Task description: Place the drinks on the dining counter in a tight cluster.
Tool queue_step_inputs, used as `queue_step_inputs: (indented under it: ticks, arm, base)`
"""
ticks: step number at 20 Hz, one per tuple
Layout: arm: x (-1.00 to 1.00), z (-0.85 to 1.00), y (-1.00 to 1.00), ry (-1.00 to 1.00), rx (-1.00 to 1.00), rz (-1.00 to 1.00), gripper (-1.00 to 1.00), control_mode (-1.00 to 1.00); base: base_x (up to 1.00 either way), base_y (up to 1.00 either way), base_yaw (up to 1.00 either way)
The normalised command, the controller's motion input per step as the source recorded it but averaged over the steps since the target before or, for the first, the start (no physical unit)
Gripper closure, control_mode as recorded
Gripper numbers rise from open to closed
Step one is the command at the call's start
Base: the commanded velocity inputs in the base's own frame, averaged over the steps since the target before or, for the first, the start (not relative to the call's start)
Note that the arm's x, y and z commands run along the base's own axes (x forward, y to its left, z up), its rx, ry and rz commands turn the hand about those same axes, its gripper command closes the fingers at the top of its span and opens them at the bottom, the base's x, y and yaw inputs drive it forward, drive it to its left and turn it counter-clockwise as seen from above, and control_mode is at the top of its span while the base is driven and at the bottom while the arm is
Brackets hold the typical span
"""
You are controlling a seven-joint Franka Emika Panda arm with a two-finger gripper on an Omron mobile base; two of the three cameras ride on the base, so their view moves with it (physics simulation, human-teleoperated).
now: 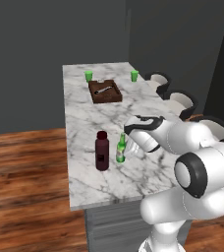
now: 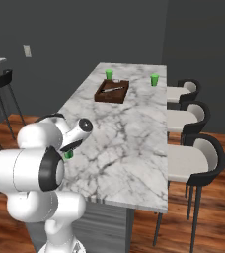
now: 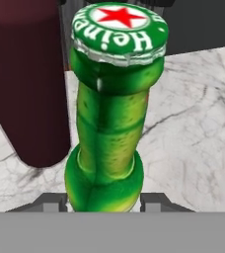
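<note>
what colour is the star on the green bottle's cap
Red, on the green bottle cap; clearest in the hand view.

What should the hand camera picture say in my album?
Gripper shut on the green bottle, beside the maroon bottle on the marble counter.

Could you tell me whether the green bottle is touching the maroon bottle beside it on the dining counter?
Apart. The left base view shows a strip of marble between the green bottle and the maroon bottle.

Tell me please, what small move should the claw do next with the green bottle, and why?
Probably open and back away. The claw is shut on the green bottle, which stands upright on the dining counter close beside the maroon bottle, so it seems already placed. The two bottles do not touch.
</note>
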Motion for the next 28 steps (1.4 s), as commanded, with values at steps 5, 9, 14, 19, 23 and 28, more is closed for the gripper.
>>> queue_step_inputs:
  ticks: [5, 9, 14, 19, 23, 28]
  arm:
    - [-0.03, -0.01, 0.0, 0.0, -0.01, 0.0, 1.0, -1.0]
    - [-0.02, 0.0, 0.0, 0.0, 0.0, 0.0, 1.0, -1.0]
    - [0.0, 0.0, 0.0, 0.0, 0.0, 0.0, 1.0, -1.0]
    - [-0.05, -0.03, 0.0, 0.0, 0.0, 0.0, 1.0, -1.0]
    - [-0.03, -0.06, 0.0, 0.0, 0.0, 0.0, 1.0, -1.0]
    - [0.0, -0.01, 0.0, 0.0, 0.0, 0.0, 1.0, -1.0]
  base:
    - [0.0, 0.0, 0.0]
    - [0.0, 0.0, 0.0]
    - [0.0, 0.0, 0.0]
    - [0.0, 0.0, 0.0]
    - [0.0, 0.0, 0.0]
    - [0.0, 0.0, 0.0]
